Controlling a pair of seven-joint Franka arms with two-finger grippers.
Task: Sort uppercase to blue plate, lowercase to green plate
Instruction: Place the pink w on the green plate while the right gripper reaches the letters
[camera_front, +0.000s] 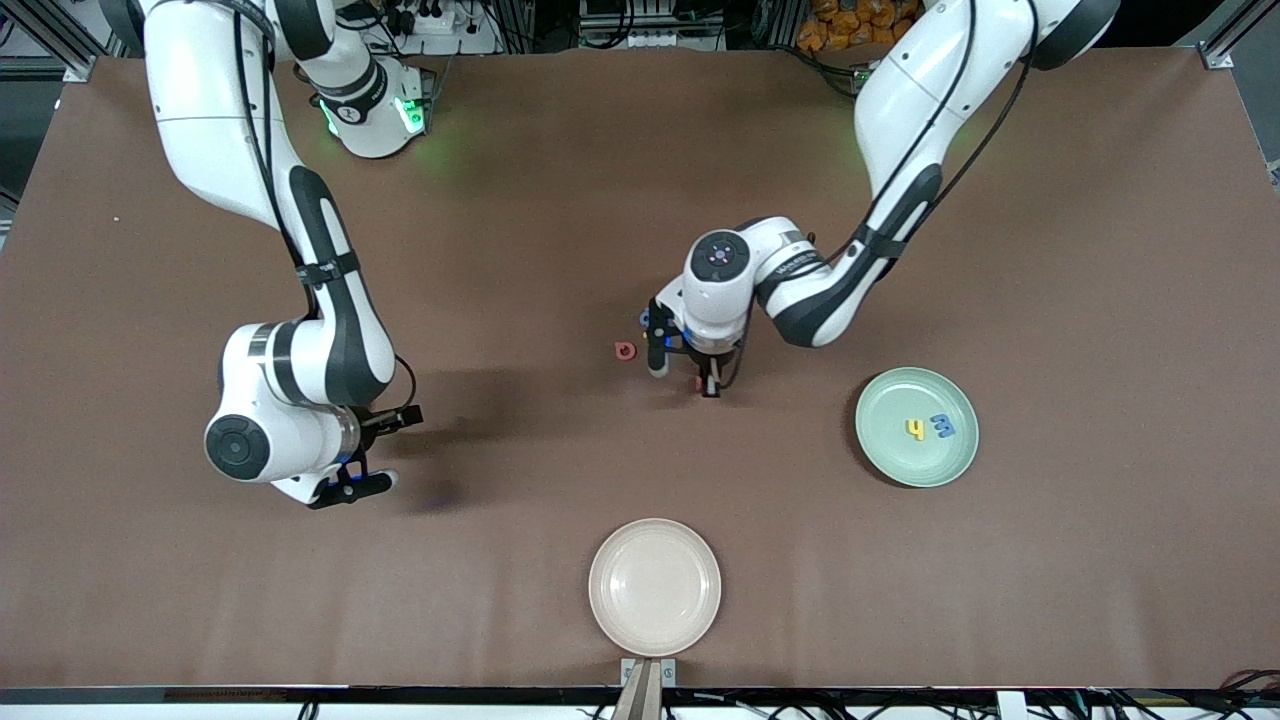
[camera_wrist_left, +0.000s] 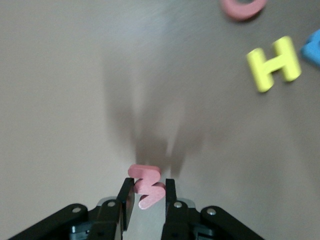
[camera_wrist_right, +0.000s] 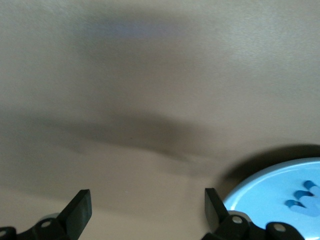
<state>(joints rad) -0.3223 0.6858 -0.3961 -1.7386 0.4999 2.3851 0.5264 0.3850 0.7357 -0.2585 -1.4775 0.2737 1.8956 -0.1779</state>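
My left gripper (camera_front: 707, 384) is shut on a small red lowercase letter (camera_wrist_left: 146, 187) and holds it just above the brown table near the middle. A red Q-like ring (camera_front: 625, 350) lies on the table beside it, and shows in the left wrist view (camera_wrist_left: 243, 7) with a yellow H (camera_wrist_left: 274, 63) and the edge of a blue letter (camera_wrist_left: 312, 50). The green plate (camera_front: 890, 460) holds a yellow 4 (camera_front: 915, 429) and a blue m (camera_front: 942, 425). My right gripper (camera_front: 352, 487) is open and empty. Its wrist view shows the blue plate (camera_wrist_right: 265, 187) holding a blue W (camera_wrist_right: 302, 200). In the front view the right arm hides this plate.
A cream-white plate (camera_front: 655, 587) sits at the table edge nearest the front camera. Bare brown table lies between it and the green plate.
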